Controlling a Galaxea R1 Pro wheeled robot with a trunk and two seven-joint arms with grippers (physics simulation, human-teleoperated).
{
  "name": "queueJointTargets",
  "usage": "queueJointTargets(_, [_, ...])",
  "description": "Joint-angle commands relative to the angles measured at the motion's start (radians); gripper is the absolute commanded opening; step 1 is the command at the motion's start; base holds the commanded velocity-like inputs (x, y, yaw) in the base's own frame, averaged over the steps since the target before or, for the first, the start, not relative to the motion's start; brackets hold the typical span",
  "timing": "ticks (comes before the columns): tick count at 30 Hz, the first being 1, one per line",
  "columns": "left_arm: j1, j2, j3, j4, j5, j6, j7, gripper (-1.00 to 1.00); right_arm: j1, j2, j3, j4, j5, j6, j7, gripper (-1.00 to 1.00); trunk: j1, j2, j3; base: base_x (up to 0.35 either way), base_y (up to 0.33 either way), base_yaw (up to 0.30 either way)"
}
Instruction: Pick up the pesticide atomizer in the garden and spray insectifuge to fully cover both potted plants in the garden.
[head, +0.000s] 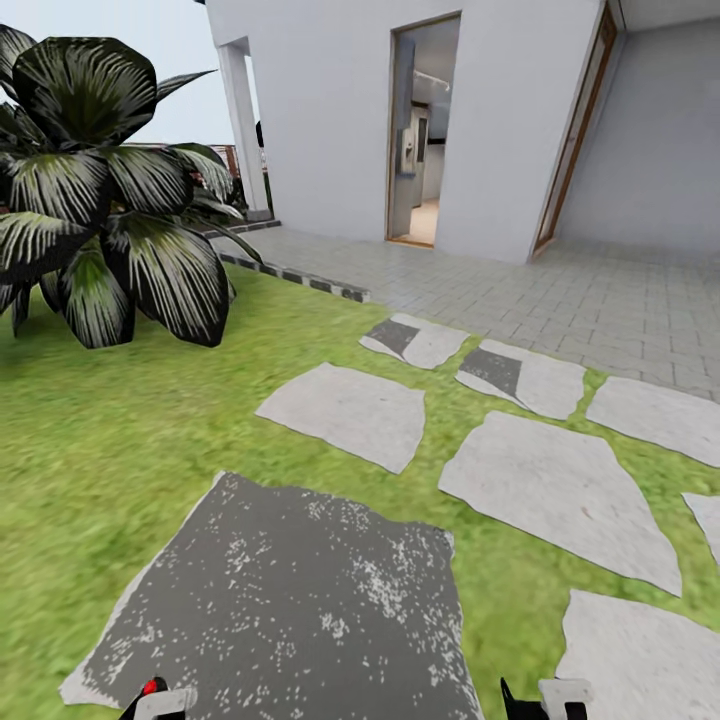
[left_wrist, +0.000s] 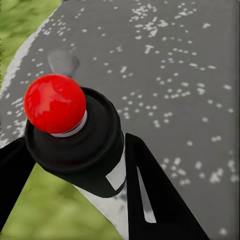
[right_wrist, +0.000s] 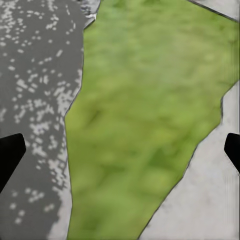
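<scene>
Two hands — left hand (left_wrist: 75, 165) clamps red-knobbed (glossy) black cylinder (left_wrist: 75, 140).

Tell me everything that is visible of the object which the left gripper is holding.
The left gripper is shut on a dark cylindrical object with a glossy red ball-shaped cap and a thin pale collar below it. A white patch shows on its side. A black finger presses against it on each side. It hangs over the edge of the grey speckled stone, beside grass. Its lower body is hidden.
</scene>
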Motion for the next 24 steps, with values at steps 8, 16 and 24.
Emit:
queueJointTargets(8, [-0.001, -0.001, 0.002, 0.002, -0.007, -0.003, 0.005, -1.00, 0.000, 0.000, 0.000, 0.002, 0.000, -0.003, 0.001, 1.00, -0.031, 0.056, 0.024, 0.000, 0.000, -0.130])
queueJointTargets(16, [-0.001, -0.001, 0.002, 0.002, -0.007, -0.003, 0.005, -1.00, 0.000, -0.001, -0.001, 0.001, -0.001, -0.003, 0.001, 1.00, -0.062, 0.112, 0.050, 0.000, 0.000, -0.265])
queueJointTargets(24, [-0.001, -0.001, 0.002, 0.002, -0.006, -0.004, 0.005, -1.00, 0.000, -0.003, -0.001, 0.001, -0.002, -0.003, 0.001, 1.00, -0.088, 0.161, 0.072, 0.000, 0.000, -0.296])
